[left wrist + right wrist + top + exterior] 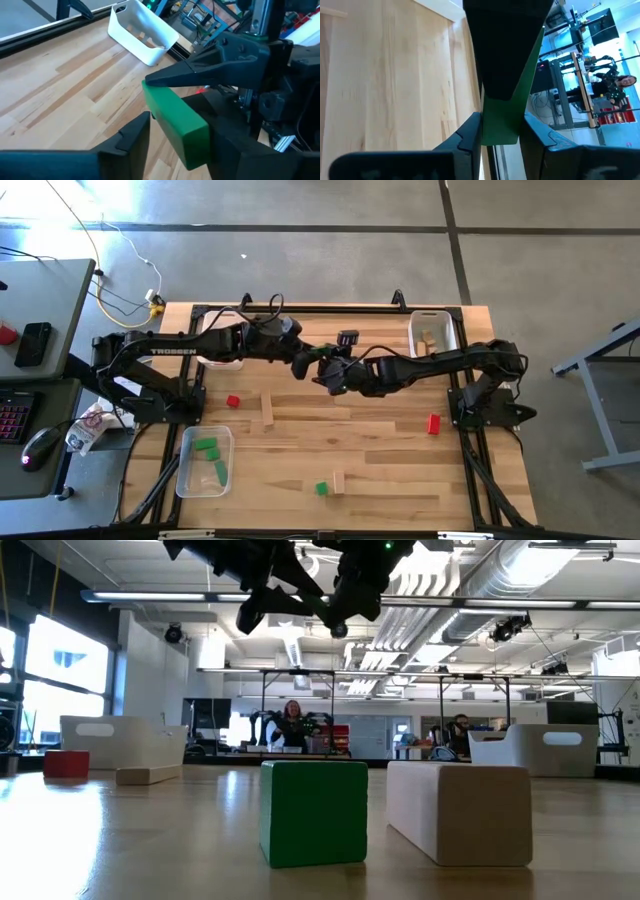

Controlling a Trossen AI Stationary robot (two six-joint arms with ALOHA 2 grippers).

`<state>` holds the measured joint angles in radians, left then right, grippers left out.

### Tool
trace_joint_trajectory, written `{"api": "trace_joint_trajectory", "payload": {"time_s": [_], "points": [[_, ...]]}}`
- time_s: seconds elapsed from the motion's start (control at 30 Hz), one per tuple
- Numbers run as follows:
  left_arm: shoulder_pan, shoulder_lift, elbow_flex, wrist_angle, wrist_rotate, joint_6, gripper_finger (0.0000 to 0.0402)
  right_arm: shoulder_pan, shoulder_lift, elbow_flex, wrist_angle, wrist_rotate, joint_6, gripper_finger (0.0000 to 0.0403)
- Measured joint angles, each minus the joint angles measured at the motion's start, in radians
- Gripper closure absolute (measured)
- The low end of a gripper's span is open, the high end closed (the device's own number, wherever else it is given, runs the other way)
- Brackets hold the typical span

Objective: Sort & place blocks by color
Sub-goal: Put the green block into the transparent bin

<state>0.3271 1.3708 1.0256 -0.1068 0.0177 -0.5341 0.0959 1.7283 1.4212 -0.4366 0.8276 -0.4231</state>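
Both arms meet above the middle of the table over one long green block (176, 120). My right gripper (501, 137) is shut on one end of it, and my left gripper (175, 145) is closing around the other end. In the high view the left gripper (305, 365) and right gripper (332, 370) face each other with the block (321, 356) between them. Another green block (313, 812) and a plain wood block (460, 810) lie flat on the table near its front edge. My left gripper has the block's nearer end (167, 122) between its two fingers, one on each long side. The fingers slant down from the table's left and run along the block. The block is clear of the table. My right gripper pinches the block's other end (501, 127) between its two fingers. It comes slanting down from the table's right, along the block. The left gripper's finger (505, 50) covers the rest of the block in this view.
A clear tray (188, 470) with green blocks (207, 447) stands near left. A white tray (448, 330) holding wood blocks stands far right. Another white tray (215, 358) lies under the left arm. Red blocks (233, 401) (433, 423) and a wood block (267, 410) lie loose.
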Motion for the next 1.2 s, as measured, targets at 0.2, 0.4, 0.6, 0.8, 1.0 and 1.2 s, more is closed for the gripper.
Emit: {"api": "trace_joint_trajectory", "payload": {"time_s": [0.2, 0.4, 0.6, 0.8, 1.0, 1.2], "points": [[0.001, 0.0, 0.0, 0.002, -0.007, 0.056, 0.0307, 0.0, 0.0, 0.0, -0.002, 0.001, -0.001, 0.0329], [0.001, 0.002, 0.0, 0.008, -0.071, 0.108, 0.0342, 0.0, 0.0, 0.0, -0.001, 0.011, -0.005, 0.0329], [-0.003, 0.002, 0.0, 0.011, -0.08, 0.162, 0.0356, 0.002, -0.001, 0.0, -0.007, 0.02, 0.024, 0.0311], [-0.014, 0.002, 0.0, -0.025, -0.09, 0.246, 0.0357, 0.007, 0.0, 0.0, -0.026, 0.016, 0.048, 0.026], [-0.014, 0.001, 0.0, -0.145, -0.089, 0.284, 0.0357, 0.037, 0.0, 0.0, -0.027, 0.022, 0.088, 0.0213], [-0.022, -0.028, 0.002, -0.306, -0.086, 0.286, 0.0357, 0.061, 0.0, 0.0, -0.045, 0.032, 0.139, 0.0195]]}}
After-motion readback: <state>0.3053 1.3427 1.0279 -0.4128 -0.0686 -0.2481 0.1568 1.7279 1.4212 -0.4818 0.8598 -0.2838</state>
